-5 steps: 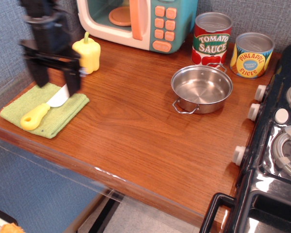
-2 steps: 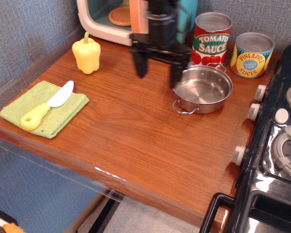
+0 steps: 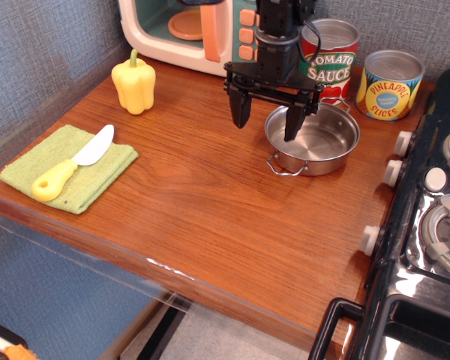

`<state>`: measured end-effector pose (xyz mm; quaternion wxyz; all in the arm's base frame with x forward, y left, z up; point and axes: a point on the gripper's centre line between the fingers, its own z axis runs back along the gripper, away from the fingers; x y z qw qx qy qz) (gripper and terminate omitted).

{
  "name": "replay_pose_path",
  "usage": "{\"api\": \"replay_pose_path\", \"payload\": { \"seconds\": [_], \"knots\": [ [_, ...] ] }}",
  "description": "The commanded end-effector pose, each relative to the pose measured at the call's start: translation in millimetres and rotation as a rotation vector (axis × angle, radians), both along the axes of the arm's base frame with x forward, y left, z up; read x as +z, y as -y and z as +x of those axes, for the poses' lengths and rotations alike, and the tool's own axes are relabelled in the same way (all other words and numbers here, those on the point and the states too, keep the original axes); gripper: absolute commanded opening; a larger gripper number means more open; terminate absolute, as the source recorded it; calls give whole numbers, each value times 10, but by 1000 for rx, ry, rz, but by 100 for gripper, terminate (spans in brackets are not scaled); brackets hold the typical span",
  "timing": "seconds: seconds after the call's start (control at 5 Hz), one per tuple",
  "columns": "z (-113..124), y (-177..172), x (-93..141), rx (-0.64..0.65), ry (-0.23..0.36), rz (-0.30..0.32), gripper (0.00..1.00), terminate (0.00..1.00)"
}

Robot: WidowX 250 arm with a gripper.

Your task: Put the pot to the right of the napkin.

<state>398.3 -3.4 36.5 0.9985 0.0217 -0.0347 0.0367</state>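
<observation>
Fingers (image 3: 241, 112) spread astride pot (image 3: 313, 139) rim

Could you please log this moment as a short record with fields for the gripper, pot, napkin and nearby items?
gripper: gripper open, fingers pointing down, straddling the pot's left rim
pot: steel pot empty, upright, right side of the counter, not gripped
napkin: green napkin at the left front corner, yellow-handled toy knife lying on it
behind pot: tomato sauce can, pineapple slices can
other: yellow bell pepper, toy microwave
</observation>
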Motion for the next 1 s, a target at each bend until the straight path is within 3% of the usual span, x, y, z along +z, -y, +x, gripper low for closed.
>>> {"api": "replay_pose_path", "payload": {
  "seconds": [0.0,0.2,0.4,0.6,0.8],
  "knots": [
    [15,-88,25,-5,88,6,0,0],
    [19,-116,-5,2,75,-3,0,0],
    [31,-126,71,-4,103,-14,0,0],
    [72,-61,223,-18,149,-50,0,0],
    [117,51,553,-30,206,-108,0,0]
  ]
}}
